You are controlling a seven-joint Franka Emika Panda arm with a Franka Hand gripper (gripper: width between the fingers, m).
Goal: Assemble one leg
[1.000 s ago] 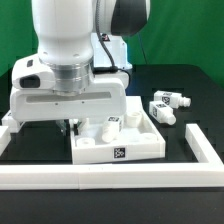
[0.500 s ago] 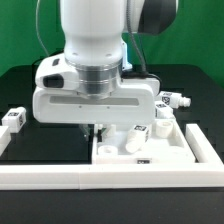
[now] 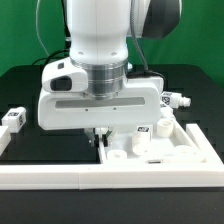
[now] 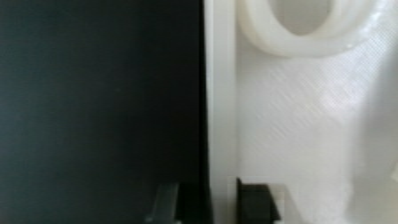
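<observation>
Jaws stand either side of a thin upright rim. In the wrist view the two dark fingertips [image 4: 262, 200] of the gripper [image 4: 214, 200] flank the edge of the wide, flat, white square plastic tabletop [image 4: 302, 130]. They look pinched onto it, though the picture is too soft to be sure both sides touch. Just past the rim, one raised round socket [image 4: 267, 45] shows on the tabletop. No leg is held.

In the exterior view the tabletop lies by the front edge of the black table [image 3: 20, 90], toward the corner on the exterior view's right. It sits close to the white rail [image 3: 50, 180] that runs along that edge. The small white plastic leg [image 3: 12, 118], a stubby post with a black-and-white square tag, lies near the table's edge on the exterior view's left, well apart from the tabletop. One other leg is on the tabletop, and two lie behind the tabletop, toward the far corner on the exterior view's right.

The step in hand seems to be seating the tabletop in that front corner before any leg goes in. To do it well:
- Keep the grip low on the rim.
- Slide the tabletop flat, without tipping it.
- Bring it square into the rail's corner.
- Let go and lift straight up so that the tabletop does not shift.
- Keep the wide hand off the other legs nearby.
</observation>
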